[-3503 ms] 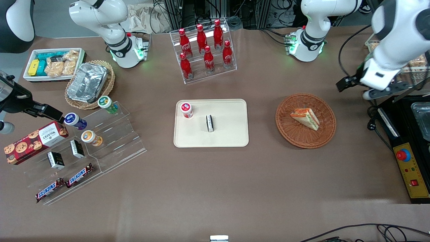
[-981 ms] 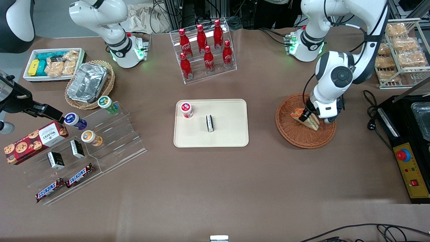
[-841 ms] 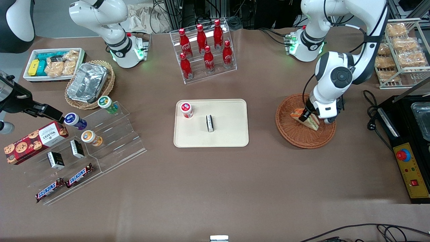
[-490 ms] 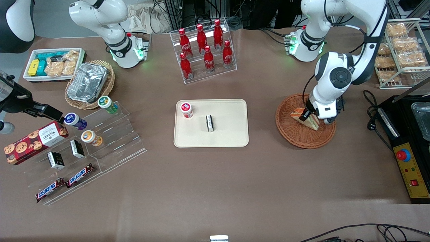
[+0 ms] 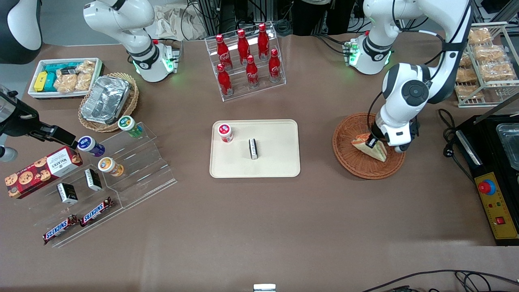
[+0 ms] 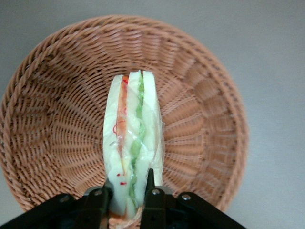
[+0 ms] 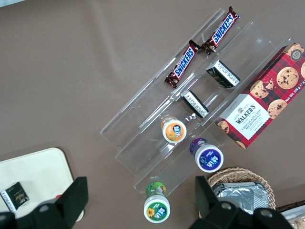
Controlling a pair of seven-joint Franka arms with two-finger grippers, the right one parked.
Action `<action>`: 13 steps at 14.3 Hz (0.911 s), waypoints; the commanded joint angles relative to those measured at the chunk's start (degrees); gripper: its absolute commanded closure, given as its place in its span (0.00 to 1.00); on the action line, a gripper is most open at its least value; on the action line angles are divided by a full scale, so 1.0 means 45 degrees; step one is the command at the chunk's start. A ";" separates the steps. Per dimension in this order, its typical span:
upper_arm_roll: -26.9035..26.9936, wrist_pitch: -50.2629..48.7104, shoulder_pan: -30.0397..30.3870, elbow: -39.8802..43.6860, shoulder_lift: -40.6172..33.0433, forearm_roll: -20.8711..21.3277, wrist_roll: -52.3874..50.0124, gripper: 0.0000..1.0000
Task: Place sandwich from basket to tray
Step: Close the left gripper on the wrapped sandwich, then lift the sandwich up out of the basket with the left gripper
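So compared with half a second back, the arm has come up a touch and the sandwich [image 5: 369,147] has shifted with it, sitting a bit nearer the front camera over the basket [image 5: 357,164] than it was. Looks to me like the lift has just started.

From the wrist cam I've got the pincer [image 6: 125,195] clamped on the wide end of the wedge, one finger on each bread face, so it's narrow and holding the sandwich. The filling layers (orange-red and green) run straight away from the pincer, meaning the long axis of the wedge points out from the fingers with the tip hanging free. The basket's weave is under it; whether the tip has fully cleared the wicker I honestly can't tell.

The thing that matters for the next bit: the tray [image 5: 279,166] lies off sideways from the basket, toward the parked arm's end of the worktop, at about the same depth from the front camera. So it's basically a straight sideways carry once I'm above the basket rim. I'd want enough height first so the dangling tip doesn't snag the rim.

The tray already has a small red-lidded jar [image 5: 225,132] and a little dark box [image 5: 253,148] on it, both in the half farther from the basket. The half nearer the basket is bare, so that's where I'd aim.
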 commanded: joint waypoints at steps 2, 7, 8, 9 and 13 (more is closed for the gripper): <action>-0.0005 -0.2733 0.0018 0.1744 -0.0033 0.1137 -0.0328 0.96; -0.0044 -0.9631 0.0135 0.6450 0.0026 0.1125 0.2870 1.00; 0.0014 -1.0219 0.0135 0.7154 0.0026 0.0872 0.3552 1.00; 0.0014 -1.0766 0.0154 0.7779 0.0065 0.0676 0.4294 1.00; 0.0034 -1.2625 0.0407 0.9406 0.0046 0.0616 0.6661 1.00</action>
